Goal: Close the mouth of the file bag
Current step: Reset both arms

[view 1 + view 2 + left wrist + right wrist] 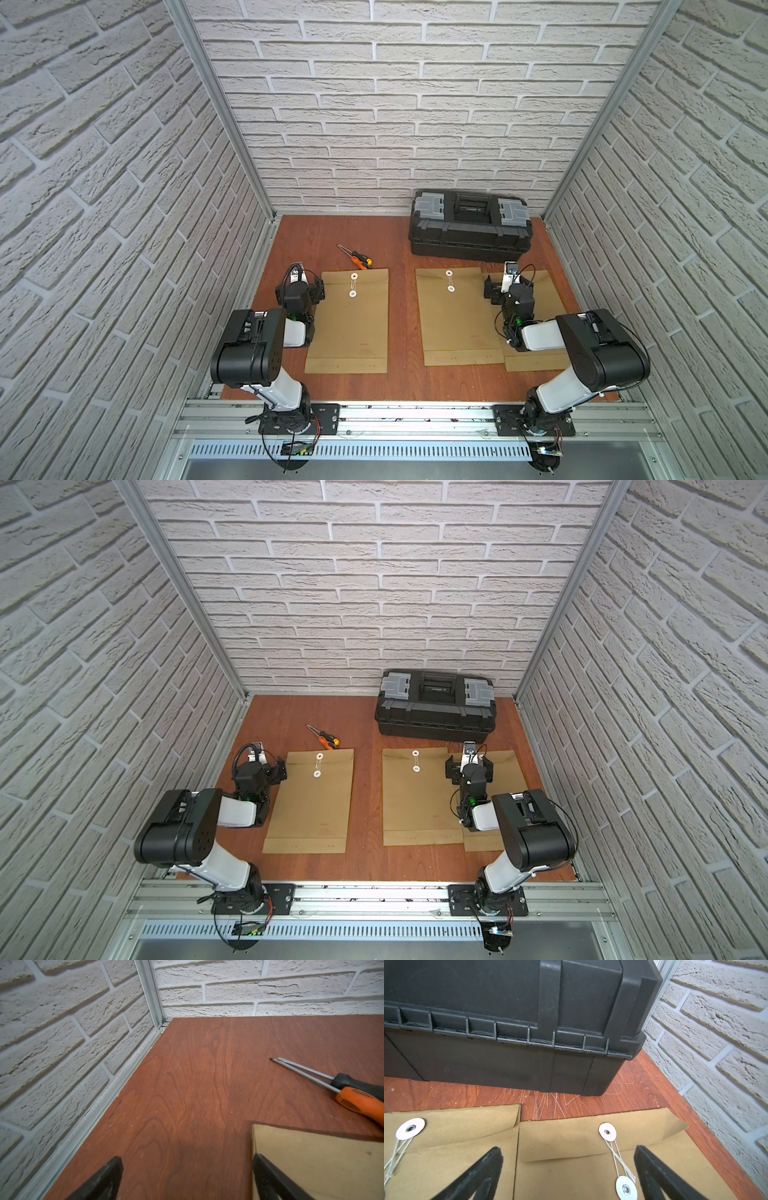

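1. The right fingers (481, 1176) stand wide apart and hold nothing; they hang over the flap end of the right file bag (571, 1167), which lies flat on the tabletop (403, 386), close to the right wall.
2. The flap of this bag is folded down; its two white discs (607, 1132) and the string (620, 1160) wound between them lie between the fingers; the disc on the bag's body is just beside one finger; one corner of the flap lifts a little.
3. The middle file bag (453, 324) lies beside the right one, edge against edge; I cannot tell which one is on top; the other right finger hangs over this bag, just beside the seam; its flap is also down, with string between its discs.
4. The left fingers (106, 1180) are also wide apart and empty; they are at the far left corner of the left file bag (349, 328); one finger is over the bag's edge, the other over bare tabletop; whether they touch, I cannot tell.
5. The left file bag lies well apart from the middle one; its flap is down and string joins its discs.
6. Two screwdrivers (358, 258), one with an orange handle and one with a black handle, lie just beyond the far edge of the left file bag, near the left fingers but apart from them.
7. A black toolbox (469, 232), closed, stands at the back wall, near the far edges of the middle and right bags and directly ahead of the right fingers; fine scratches mark the tabletop between them.
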{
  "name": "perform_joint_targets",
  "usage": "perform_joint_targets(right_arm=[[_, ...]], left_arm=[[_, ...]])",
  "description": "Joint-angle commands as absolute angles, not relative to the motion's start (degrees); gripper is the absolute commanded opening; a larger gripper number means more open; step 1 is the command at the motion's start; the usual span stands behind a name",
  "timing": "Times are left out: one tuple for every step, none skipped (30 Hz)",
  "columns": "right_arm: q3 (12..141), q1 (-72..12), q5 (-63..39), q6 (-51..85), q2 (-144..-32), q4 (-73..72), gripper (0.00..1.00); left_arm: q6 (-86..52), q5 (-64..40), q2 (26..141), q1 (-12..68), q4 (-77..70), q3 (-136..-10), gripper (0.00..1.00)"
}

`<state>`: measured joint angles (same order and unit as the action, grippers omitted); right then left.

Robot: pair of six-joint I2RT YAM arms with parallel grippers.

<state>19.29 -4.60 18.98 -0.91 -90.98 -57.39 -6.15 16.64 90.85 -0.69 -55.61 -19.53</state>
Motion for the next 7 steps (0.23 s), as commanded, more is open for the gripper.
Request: perform_joint_targets(right_arm=[[19.51, -4.39, 18.79, -1.04, -89.87, -59.06, 1.0], [19.46, -4.39, 18.79, -1.02, -89.88, -59.08, 1.0], [19.44, -4.39, 18.8, -1.05, -89.89, -59.07, 1.0], [19.47, -4.39, 18.76, -1.05, -89.89, -59.07, 1.0], [19.51, -4.39, 18.8, -0.98, -89.85, -59.06, 1.0], [19.51, -4.39, 18.79, -1.05, -89.89, -59.06, 1.0], [19.49, -4.39, 18.76, -1.01, -89.91, -59.07, 1.0]], left_arm=[[-6.5, 16.78, 90.76, -1.18, -57.4, -20.3, 0.98], [-6.53, 16.79, 90.79, -1.19, -57.39, -20.3, 0.98], [-6.52, 16.79, 90.81, -1.2, -57.4, -20.3, 0.98], [-6.56, 16.77, 90.79, -1.17, -57.5, -20.3, 0.98], [-6.55, 16.72, 90.74, -1.23, -57.58, -20.22, 0.98], [-6.67, 16.47, 90.74, -1.36, -57.5, -20.22, 0.98], [-6.66, 16.26, 90.74, -1.47, -57.52, -20.21, 0.98]])
